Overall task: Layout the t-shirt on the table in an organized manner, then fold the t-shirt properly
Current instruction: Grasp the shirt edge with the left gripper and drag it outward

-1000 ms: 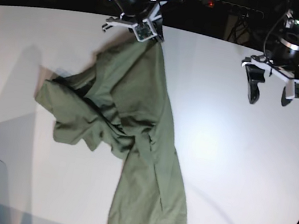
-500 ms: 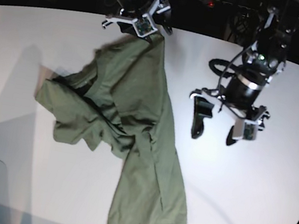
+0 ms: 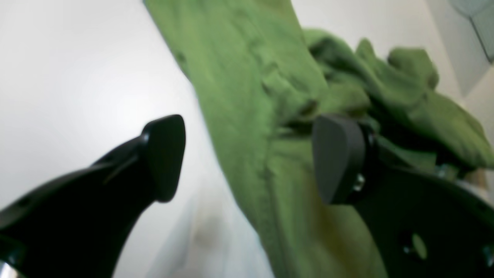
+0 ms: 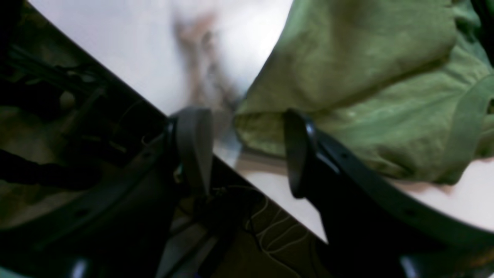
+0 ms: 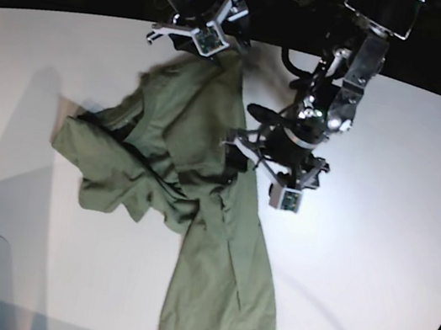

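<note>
The shirt point(image 5: 180, 201) lies crumpled on the table point(image 5: 377, 244), long axis running upper centre to lower centre, the left gripper point(image 5: 264, 169) straddling its right edge wide open and empty, the right gripper point(image 5: 202, 35) parted, gripping nothing, at its top end.

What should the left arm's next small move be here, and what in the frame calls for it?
Probably lower the left gripper a little and close on the t-shirt's near edge. Its jaws stand open, straddling that edge in the wrist view, one finger over the bare table, the other over cloth, nothing pinched yet. The right gripper is open at the far corner, so the crumpled shirt is held by neither.
</note>
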